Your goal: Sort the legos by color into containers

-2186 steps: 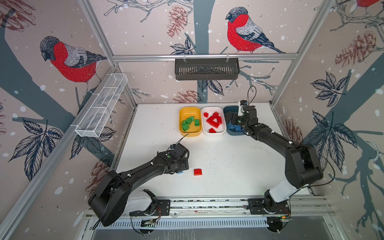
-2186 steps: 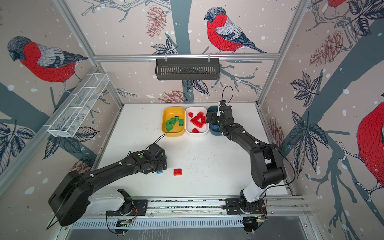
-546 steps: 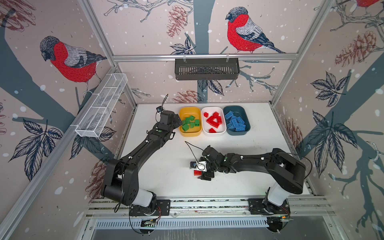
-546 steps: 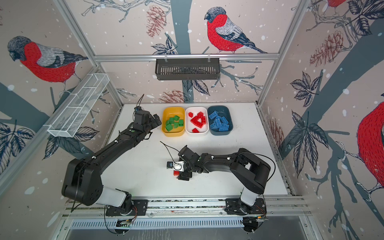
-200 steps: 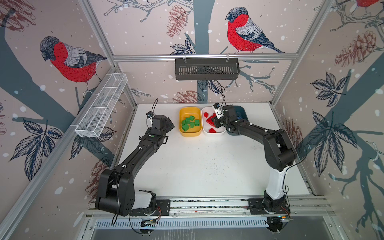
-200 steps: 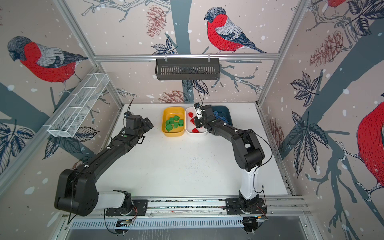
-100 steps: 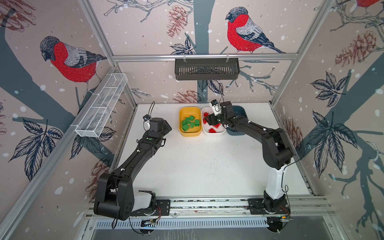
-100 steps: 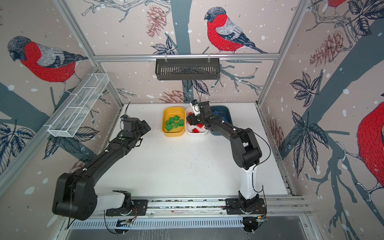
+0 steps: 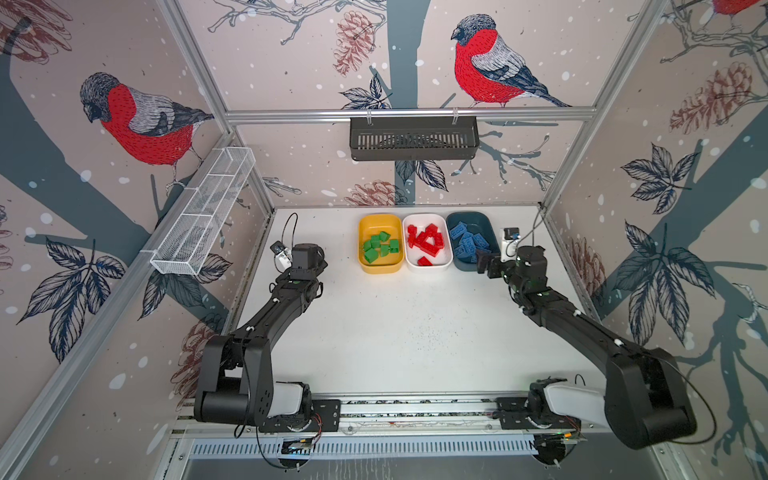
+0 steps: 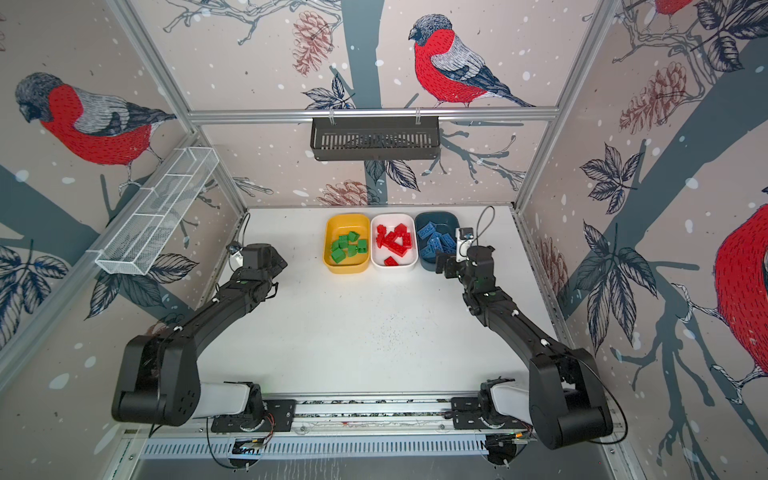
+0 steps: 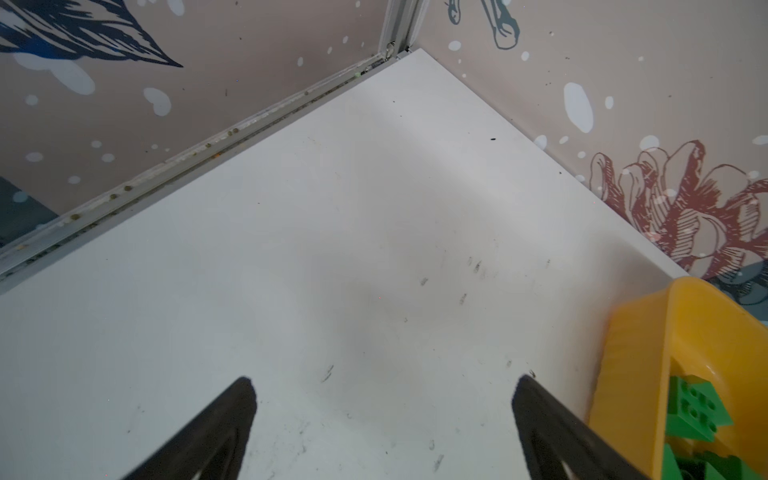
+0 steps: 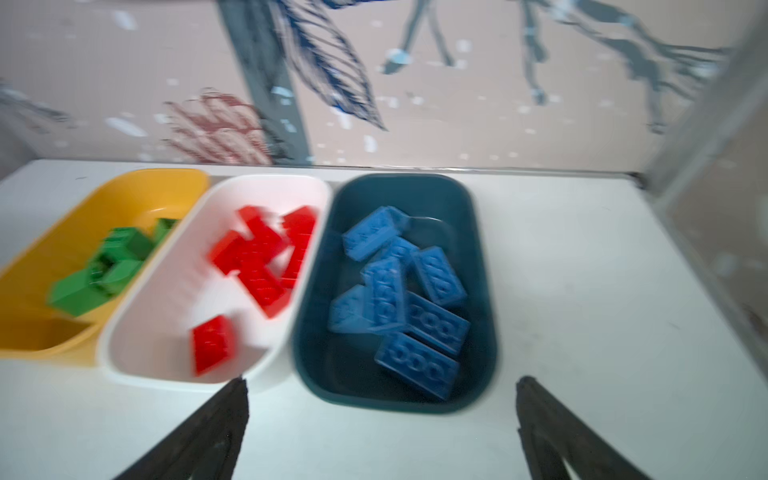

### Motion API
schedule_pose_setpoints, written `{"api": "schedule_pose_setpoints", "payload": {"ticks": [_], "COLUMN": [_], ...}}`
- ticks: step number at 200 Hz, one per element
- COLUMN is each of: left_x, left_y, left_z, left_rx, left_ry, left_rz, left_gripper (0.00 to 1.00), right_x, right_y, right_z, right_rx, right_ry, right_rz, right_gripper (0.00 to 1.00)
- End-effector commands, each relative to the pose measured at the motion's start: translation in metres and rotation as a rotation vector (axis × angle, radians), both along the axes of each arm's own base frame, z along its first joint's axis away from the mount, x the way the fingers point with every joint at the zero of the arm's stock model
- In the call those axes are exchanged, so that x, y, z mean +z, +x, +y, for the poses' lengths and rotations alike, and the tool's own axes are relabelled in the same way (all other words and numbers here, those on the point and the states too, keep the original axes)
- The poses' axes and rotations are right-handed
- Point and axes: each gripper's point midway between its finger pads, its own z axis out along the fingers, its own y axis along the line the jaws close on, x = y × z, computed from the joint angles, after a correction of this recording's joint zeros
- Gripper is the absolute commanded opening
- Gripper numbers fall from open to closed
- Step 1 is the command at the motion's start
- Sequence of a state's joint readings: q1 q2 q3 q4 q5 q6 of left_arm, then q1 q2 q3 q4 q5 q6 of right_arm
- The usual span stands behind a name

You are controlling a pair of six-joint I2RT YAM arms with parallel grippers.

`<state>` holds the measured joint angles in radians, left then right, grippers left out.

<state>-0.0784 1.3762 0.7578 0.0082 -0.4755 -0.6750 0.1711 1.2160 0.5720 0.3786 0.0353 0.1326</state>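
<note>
The white bench (image 9: 395, 332) carries three tubs in a row near its far edge. The mustard yellow tub (image 9: 380, 270), white tub (image 9: 428, 268) and dark teal tub (image 9: 478, 220) stand close side by side.

Your matte black, boxy jointed left arm (image 9: 274, 311) and its twin, the right arm (image 9: 573, 324), each carry a white shoulder shell (image 9: 286, 399) and a thin black cable (image 9: 291, 214) looping over a small white wrist camera (image 9: 508, 245); your left gripper (image 11: 385, 379) ends in tapered black fingers (image 11: 220, 424).

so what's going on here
Two robot arms are sorting lego bricks by colour. The green bricks lie in the yellow tub, the red bricks in the white tub, the blue bricks in the teal tub; none shows on the table. The left end effector and right end effector are open, empty.
</note>
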Motion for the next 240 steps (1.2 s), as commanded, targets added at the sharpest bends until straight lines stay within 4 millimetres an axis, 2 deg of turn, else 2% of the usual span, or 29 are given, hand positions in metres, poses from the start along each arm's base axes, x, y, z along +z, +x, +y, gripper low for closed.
{"api": "schedule_pose_setpoints", "payload": {"ticks": [1, 20, 53, 76, 87, 112, 125, 140, 155, 175, 205, 215, 227, 240], "left_x": [0.010, 0.002, -0.010, -0.018, -0.019, -0.018, -0.015, -0.010, -0.007, 0.001, 0.002, -0.006, 0.000, -0.006], "left_y": [0.001, -0.001, 0.001, 0.005, 0.007, 0.010, 0.012, 0.011, 0.007, 0.003, -0.005, -0.011, -0.015, -0.012], "left_z": [0.024, 0.032, 0.031, 0.025, 0.024, 0.021, 0.019, 0.019, 0.019, 0.012, -0.007, -0.013, -0.013, -0.013], "left_rx": [0.077, 0.076, 0.001, -0.055, -0.066, -0.100, -0.124, -0.134, -0.136, -0.182, -0.288, -0.328, -0.320, -0.322], "left_ry": [0.141, 0.195, 0.277, 0.301, 0.308, 0.337, 0.357, 0.387, 0.417, 0.433, 0.457, 0.444, 0.477, 0.459], "left_rz": [-0.028, -0.002, -0.022, -0.045, -0.058, -0.079, -0.090, -0.117, -0.165, -0.243, -0.330, -0.329, -0.388, -0.340], "left_gripper": [0.97, 0.97, 0.97, 0.97, 0.97, 0.97, 0.97, 0.97, 0.98, 0.98, 0.99, 0.99, 0.99, 0.99], "right_x": [0.009, -0.011, -0.040, -0.036, -0.040, -0.045, -0.041, -0.059, -0.049, -0.054, -0.054, -0.053, -0.054, -0.054], "right_y": [-0.007, -0.016, -0.024, -0.022, -0.018, -0.026, -0.028, -0.012, -0.017, -0.014, -0.014, -0.014, -0.014, -0.014], "right_z": [-0.066, -0.101, -0.123, -0.116, -0.110, -0.083, -0.076, -0.084, -0.084, -0.084, -0.084, -0.085, -0.084, -0.084], "right_rx": [-0.294, -0.406, -0.488, -0.439, -0.404, -0.260, -0.219, -0.265, -0.279, -0.285, -0.286, -0.288, -0.285, -0.286], "right_ry": [0.036, 0.061, 0.027, 0.003, -0.006, -0.038, -0.052, -0.054, -0.063, -0.064, -0.062, -0.064, -0.063, -0.063], "right_rz": [-0.121, -0.112, -0.131, -0.206, -0.189, -0.259, -0.307, -0.171, -0.243, -0.195, -0.197, -0.203, -0.198, -0.199], "right_gripper": [0.99, 0.99, 1.00, 1.00, 0.99, 0.99, 1.00, 0.99, 1.00, 0.99, 1.00, 1.00, 1.00, 0.99]}}
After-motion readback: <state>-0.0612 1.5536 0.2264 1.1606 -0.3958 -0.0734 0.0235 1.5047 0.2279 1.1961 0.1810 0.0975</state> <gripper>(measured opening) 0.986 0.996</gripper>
